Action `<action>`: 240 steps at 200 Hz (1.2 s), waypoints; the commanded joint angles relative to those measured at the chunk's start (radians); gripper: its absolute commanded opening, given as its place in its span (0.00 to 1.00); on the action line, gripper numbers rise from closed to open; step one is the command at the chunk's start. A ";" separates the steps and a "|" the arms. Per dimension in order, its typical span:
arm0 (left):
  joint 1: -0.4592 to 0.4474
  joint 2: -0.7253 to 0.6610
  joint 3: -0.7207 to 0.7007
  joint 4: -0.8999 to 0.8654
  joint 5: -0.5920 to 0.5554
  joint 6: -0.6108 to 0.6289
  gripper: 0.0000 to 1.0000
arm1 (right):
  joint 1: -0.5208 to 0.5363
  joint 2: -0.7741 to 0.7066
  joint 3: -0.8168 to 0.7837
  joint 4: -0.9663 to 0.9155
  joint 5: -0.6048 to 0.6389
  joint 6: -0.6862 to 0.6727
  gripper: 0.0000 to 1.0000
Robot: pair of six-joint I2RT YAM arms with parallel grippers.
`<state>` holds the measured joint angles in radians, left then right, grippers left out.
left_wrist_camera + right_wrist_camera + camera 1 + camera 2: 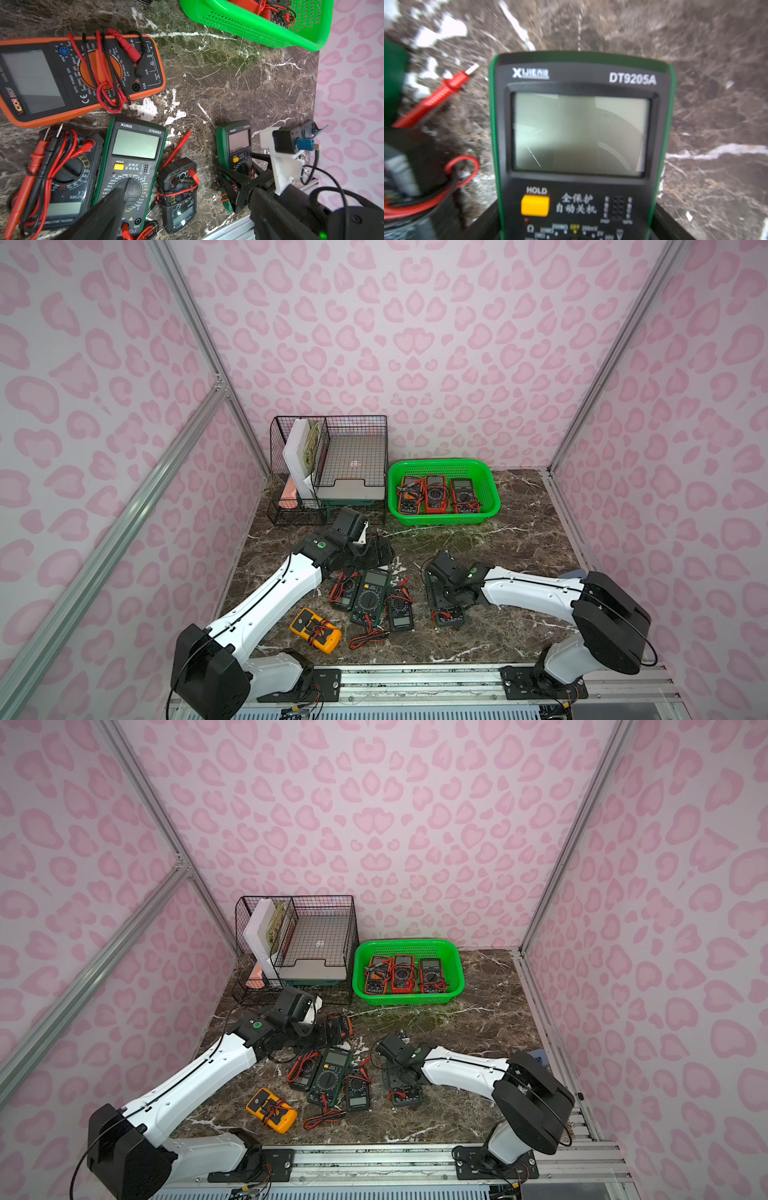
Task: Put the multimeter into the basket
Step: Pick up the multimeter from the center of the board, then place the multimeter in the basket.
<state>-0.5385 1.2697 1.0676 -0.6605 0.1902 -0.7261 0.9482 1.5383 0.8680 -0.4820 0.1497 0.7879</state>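
Right gripper (pixel 576 209) straddles the green-cased rectangular multimeter (pixel 579 133), lying flat near the front; whether its jaws bite cannot be told. Advise squaring both long edges before lifting. Left gripper (pixel 376 553) gapes empty; bright green perforated plastic basket (pixel 440 519) stands far back.

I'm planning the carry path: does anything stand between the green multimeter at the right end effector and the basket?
Nothing visible does: only bare table lies between that multimeter, flanked by the right end effector, and the basket. Three multimeters already lie inside, covering much of its floor.
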 commanded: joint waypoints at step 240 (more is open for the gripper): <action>0.006 0.221 0.291 0.024 0.075 0.082 0.99 | -0.265 -0.036 0.440 -0.023 0.096 -0.155 0.59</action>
<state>-0.5346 1.4696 1.3479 -0.6659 0.2413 -0.6525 0.7219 1.4822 1.2610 -0.5541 0.2527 0.7002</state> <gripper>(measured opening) 0.985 0.870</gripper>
